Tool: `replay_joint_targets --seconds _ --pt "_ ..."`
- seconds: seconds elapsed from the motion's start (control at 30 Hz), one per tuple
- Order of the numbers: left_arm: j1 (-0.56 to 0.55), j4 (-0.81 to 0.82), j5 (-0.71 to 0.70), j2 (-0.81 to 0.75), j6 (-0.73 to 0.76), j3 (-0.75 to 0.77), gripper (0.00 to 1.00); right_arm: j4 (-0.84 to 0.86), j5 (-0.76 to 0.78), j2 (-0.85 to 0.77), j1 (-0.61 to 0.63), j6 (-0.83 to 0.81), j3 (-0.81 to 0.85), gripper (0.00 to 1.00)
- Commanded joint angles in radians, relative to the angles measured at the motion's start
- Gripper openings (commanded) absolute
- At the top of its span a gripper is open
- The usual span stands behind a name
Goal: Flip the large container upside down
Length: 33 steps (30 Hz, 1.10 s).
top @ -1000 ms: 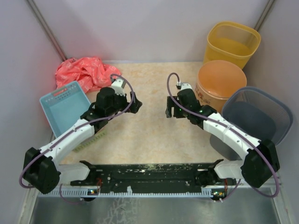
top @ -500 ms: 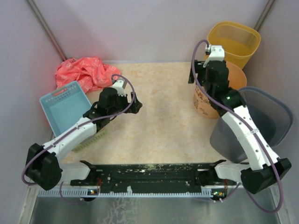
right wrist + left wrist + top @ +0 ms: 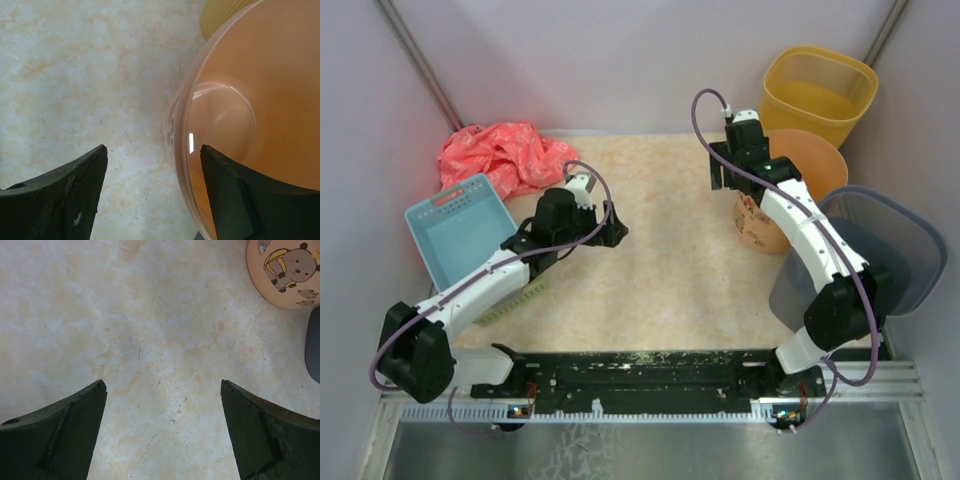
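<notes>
Wide-open jaws over marbled tabletop (image 3: 150, 330) — bear-printed orange container (image 3: 282, 270) at top right.

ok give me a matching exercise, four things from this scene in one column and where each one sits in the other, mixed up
Things:
1. orange tub
2. blue basket
3. red cloth
4. grey mesh bin

Places:
a. far left corner, crumpled
b. right edge, nearer than the orange tub
c. right side, its rim between the fingers of the open right end effector
d. left edge, just in front of the red cloth

Pairs: 1-c, 2-d, 3-a, 4-b
</notes>
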Motion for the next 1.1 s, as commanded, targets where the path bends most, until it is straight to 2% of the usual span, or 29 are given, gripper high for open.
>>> replay_joint_targets --seconds 0.0,0.1,0.33,0.4,0.6,0.77,0.87,0.93,1.07 --pt "0.001 -0.023 0.023 0.018 -0.005 0.012 1.00 -0.012 -0.030 0.008 -0.009 -0.021 0.049 0.70" --pt "0.001 -0.021 0.023 0.025 0.000 0.017 1.00 -0.021 -0.052 0.030 -0.008 -0.021 0.057 0.51" --pt "0.002 -0.048 -0.005 0.030 0.008 0.046 1.00 -0.047 -0.141 0.060 -0.009 -0.030 0.104 0.15" --pt "0.003 -0.057 -0.025 0.021 0.005 0.049 1.00 -0.056 -0.195 0.056 -0.008 -0.028 0.132 0.00" --pt "0.017 -0.090 -0.089 -0.014 -0.021 0.067 1.00 -0.041 -0.394 0.023 0.026 0.012 0.202 0.00" --pt "0.123 -0.171 -0.041 -0.031 -0.037 0.130 1.00 0.051 -0.505 0.019 0.110 0.110 0.246 0.00" --pt "0.250 -0.207 0.045 -0.065 -0.071 0.155 1.00 0.218 -0.656 0.002 0.117 0.239 0.194 0.00" --pt "0.322 -0.229 0.069 -0.089 -0.076 0.167 1.00 0.395 -0.735 -0.023 0.118 0.355 0.105 0.00" --pt "0.375 -0.281 0.066 -0.115 -0.054 0.214 1.00 0.758 -0.822 -0.058 0.117 0.586 -0.063 0.00"
